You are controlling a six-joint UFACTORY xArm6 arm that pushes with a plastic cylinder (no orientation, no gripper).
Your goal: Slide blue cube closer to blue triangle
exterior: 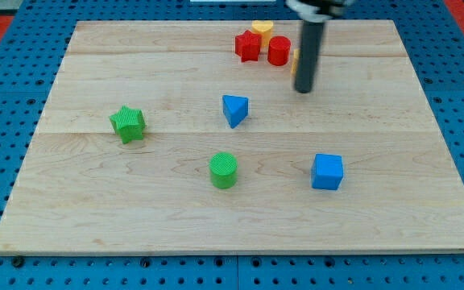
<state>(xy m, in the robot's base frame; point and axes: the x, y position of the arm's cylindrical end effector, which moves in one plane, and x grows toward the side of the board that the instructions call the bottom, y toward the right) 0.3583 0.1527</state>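
My tip (304, 89) sits well above blue cube (327, 171), right of blue triangle (234, 109).

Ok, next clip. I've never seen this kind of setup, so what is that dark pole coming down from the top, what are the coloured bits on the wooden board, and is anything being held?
There is one picture, from a single camera looking down at a slant; where it is mounted is not on record. The dark pole is the end of a robot arm. It has no gripper, so nothing is held: my tip only slides along the wooden board and pushes blocks.

On the board lie small blocks: a blue cube low on the view's right, a blue triangle near the middle, a green cylinder below it, and a green star on the view's left. At the view's top sit a red star, a red cylinder and a yellow block; another yellow piece peeks from behind the rod.

The tip rests beside that top cluster, well apart from both blue blocks.
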